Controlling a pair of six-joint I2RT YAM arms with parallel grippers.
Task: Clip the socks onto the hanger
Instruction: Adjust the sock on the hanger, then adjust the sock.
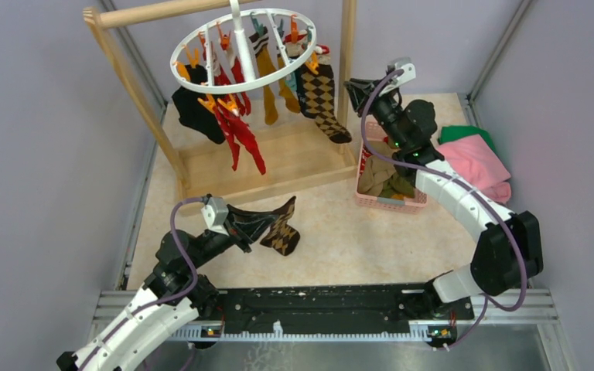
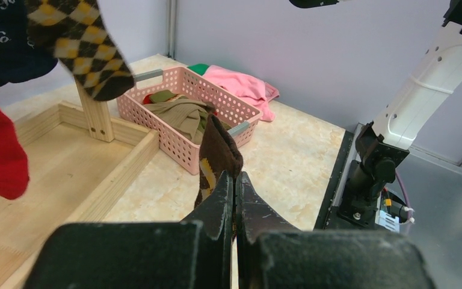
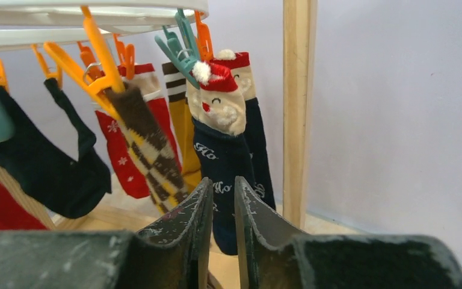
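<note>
The left gripper held a brown sock shut tight, low before the hanger — the right gripper, slightly apart and empty, hung beside it. Next step, probably: lifting this sock up to the hanger for clipping.

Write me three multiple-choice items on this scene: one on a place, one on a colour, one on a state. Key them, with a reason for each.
1. The pink basket stands
A) on the table, right of the wooden rack
B) on the rack's top bar
C) at the left arm's base

2. The sock at the left gripper is
A) plain red
B) brown with mustard diamonds
C) black-white striped

3. The left gripper is
A) open and empty
B) shut on a clip
C) shut on that sock

Key: 1 A, it sits on the tabletop beside the rack's right post. 2 B, the diamonds show in the top view. 3 C, the left wrist view shows its fingers pressed together on the fabric.
</note>
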